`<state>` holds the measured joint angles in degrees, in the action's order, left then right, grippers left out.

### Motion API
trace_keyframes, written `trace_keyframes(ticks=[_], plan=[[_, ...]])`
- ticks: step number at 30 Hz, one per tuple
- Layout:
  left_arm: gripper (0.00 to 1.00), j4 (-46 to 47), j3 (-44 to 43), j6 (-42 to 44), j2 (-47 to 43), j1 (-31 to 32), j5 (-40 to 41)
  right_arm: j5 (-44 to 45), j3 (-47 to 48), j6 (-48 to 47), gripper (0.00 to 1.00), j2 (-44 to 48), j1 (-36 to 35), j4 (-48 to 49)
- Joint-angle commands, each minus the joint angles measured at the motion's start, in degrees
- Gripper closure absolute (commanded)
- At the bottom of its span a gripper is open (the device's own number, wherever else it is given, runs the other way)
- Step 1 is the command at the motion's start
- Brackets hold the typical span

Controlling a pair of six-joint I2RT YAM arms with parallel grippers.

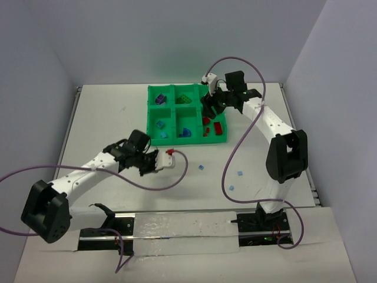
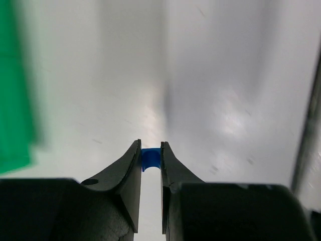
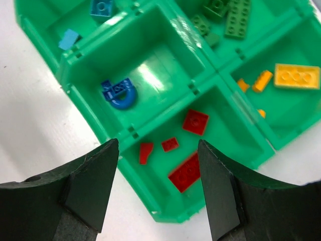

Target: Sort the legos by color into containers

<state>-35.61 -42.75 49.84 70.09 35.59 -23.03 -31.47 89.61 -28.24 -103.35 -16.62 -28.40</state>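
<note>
Between the fingertips of the left claw [image 2: 150,145] a small blue brick [image 2: 149,159] is pinched, over the white worktop [image 1: 106,118] and to the near left of the green tray [image 1: 149,115]. The right claw [image 3: 158,145] is spread wide and empty, poised over the near right compartment, where four red pieces [image 3: 188,173] lie. Three loose bricks [image 1: 201,167], bluish, are seen on the worktop in front of the tray.

The step in hand is judged to be the carrying of the held brick to its compartment. The near middle one, where a dark blue piece [image 3: 119,93] lies, is taken as the target. The near left one holds paler blue pieces [image 1: 161,126], so the shade should be checked before release. The brick is gripped only at the very tips, so the pinch should be kept firm and the travel smooth. The tray wall should be crossed with height to spare. The claw should then be centred over the compartment and lowered inside before it is opened, so that the brick is not bounced out. Room should be left for the right arm, which is poised just beside the target.
</note>
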Motion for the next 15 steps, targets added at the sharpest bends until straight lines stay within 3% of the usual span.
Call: trace_keyframes(ticks=[1,10,15], plan=[[1.0,5.7,-15.9,-8.3,6.1,0.3,-5.9,-1.9,-2.8,2.8,0.29,6.2,3.7,0.9],[1.0,17.3,-39.8,-27.7,31.7,-1.3,-2.5,-4.8,-9.5,2.7,0.26,14.0,8.6,-2.0],[1.0,18.7,-54.8,-33.0,44.1,-2.8,-0.3,-4.2,-13.6,0.4,0.13,18.7,9.9,-6.0]])
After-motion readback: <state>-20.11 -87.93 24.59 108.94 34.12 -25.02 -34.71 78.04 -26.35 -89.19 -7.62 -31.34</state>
